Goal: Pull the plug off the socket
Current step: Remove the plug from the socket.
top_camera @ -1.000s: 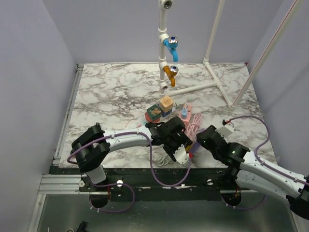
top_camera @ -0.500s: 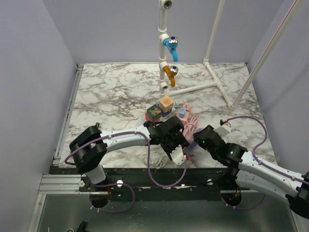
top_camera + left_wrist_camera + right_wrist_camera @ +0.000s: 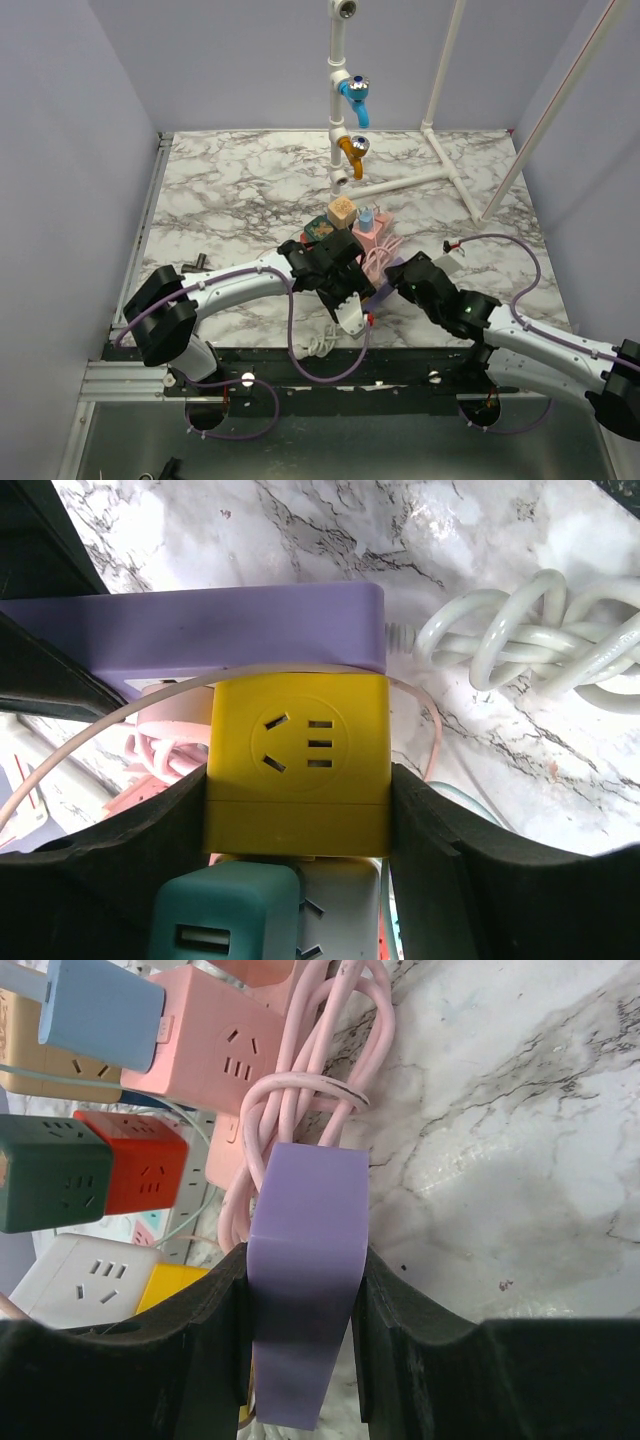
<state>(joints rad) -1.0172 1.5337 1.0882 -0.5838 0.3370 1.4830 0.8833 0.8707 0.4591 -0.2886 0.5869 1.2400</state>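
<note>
Left claw pinching glossy yellow cube socket | right claw pinching smooth purple slab, possibly plug

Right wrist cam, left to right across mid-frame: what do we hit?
green cube → red cube → purple block, clamped in the right end effector → bare marble table

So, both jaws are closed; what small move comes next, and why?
Probably keep moving both grippers left together while they hold firm: the right jaws clamp the purple block, which sits flush against the yellow cube in the left jaws.
</note>
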